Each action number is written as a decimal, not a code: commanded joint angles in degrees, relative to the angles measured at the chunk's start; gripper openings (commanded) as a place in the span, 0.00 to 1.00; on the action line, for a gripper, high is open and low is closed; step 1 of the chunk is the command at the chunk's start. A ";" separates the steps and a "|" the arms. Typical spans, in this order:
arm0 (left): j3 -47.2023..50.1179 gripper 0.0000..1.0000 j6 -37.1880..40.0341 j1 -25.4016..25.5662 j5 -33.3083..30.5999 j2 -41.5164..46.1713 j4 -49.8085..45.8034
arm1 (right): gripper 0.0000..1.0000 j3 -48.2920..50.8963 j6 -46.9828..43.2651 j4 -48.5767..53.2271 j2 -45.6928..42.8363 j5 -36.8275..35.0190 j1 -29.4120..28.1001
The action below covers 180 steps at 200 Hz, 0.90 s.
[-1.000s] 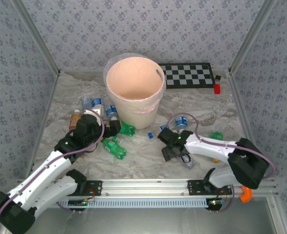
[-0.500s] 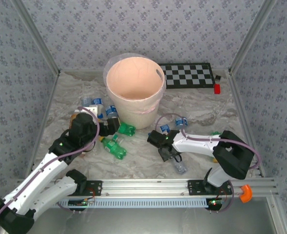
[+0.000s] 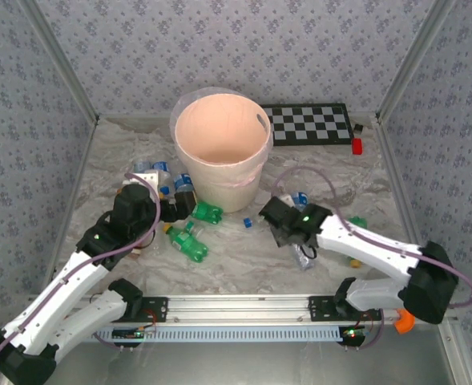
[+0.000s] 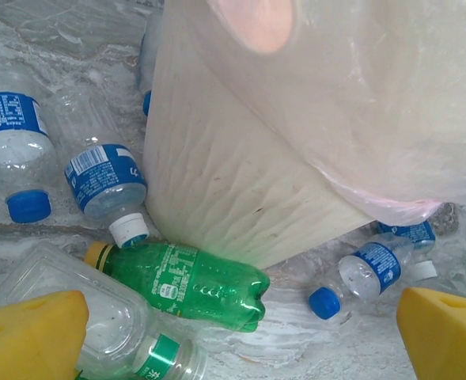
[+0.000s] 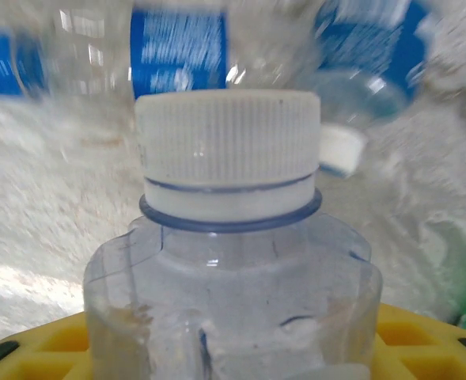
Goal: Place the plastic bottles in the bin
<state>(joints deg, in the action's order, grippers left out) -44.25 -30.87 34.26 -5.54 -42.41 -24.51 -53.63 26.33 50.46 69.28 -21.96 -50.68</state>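
The peach-cream bin (image 3: 219, 148) stands at the table's middle back; its wall (image 4: 240, 182) is close in the left wrist view. My left gripper (image 3: 179, 210) (image 4: 240, 340) is open beside the bin's base, with a green bottle (image 3: 207, 212) (image 4: 185, 281) lying just ahead of its fingers (image 4: 31, 332). Clear blue-label bottles (image 4: 106, 178) (image 4: 371, 269) lie round the base. My right gripper (image 3: 300, 245) is shut on a clear bottle (image 3: 304, 257) with a white cap (image 5: 229, 150), right of the bin.
Another green-labelled bottle (image 3: 189, 245) lies in front of the left gripper. More bottles rest left of the bin (image 3: 159, 170) and right of it (image 3: 300, 198) (image 3: 356, 222). The checkerboard (image 3: 312, 124) and a red block (image 3: 357, 145) are also on the table.
My right gripper swung left, then back right and away from the front rail, closing on the clear bottle. My left arm rose slightly.
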 commanded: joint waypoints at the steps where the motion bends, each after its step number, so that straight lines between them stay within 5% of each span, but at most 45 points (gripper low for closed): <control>1: -3.25 1.00 1.24 0.44 -0.78 0.84 -1.20 | 0.55 -5.64 -4.45 2.68 -5.40 -0.58 4.20; 62: -7.97 1.00 4.05 0.37 -3.57 1.37 -4.47 | 0.53 -25.87 -14.42 -6.32 -6.15 8.53 15.08; 180: -13.34 1.00 5.31 0.40 -7.54 5.30 -11.20 | 0.51 -57.06 -8.56 -31.41 22.38 21.68 17.00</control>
<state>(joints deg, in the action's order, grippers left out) -55.44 -26.55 34.26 -11.62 -38.50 -33.45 -106.21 15.92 24.53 87.74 -3.14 -33.08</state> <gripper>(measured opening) 0.997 0.516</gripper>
